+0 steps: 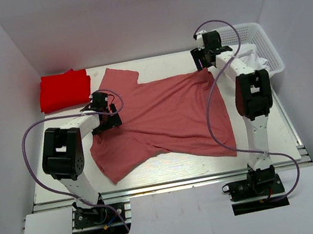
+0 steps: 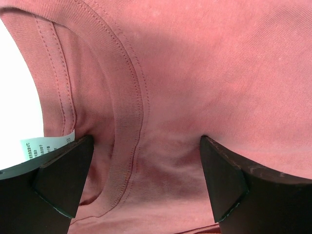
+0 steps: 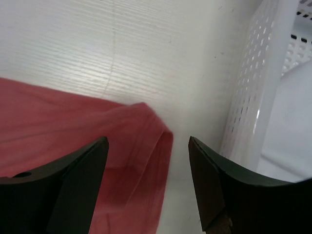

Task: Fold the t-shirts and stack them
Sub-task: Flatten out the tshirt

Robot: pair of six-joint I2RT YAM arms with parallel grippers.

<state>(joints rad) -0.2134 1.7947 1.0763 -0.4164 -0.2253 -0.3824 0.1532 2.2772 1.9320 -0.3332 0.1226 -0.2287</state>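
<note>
Top external: pink t-shirt [image 1: 168,115] spread flat, red t-shirt [image 1: 65,89] folded at far left.

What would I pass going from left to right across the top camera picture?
red tee → pink tee → basket

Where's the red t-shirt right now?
Top view: the red t-shirt lies folded in the far-left corner of the table, beside the pink t-shirt.
</note>
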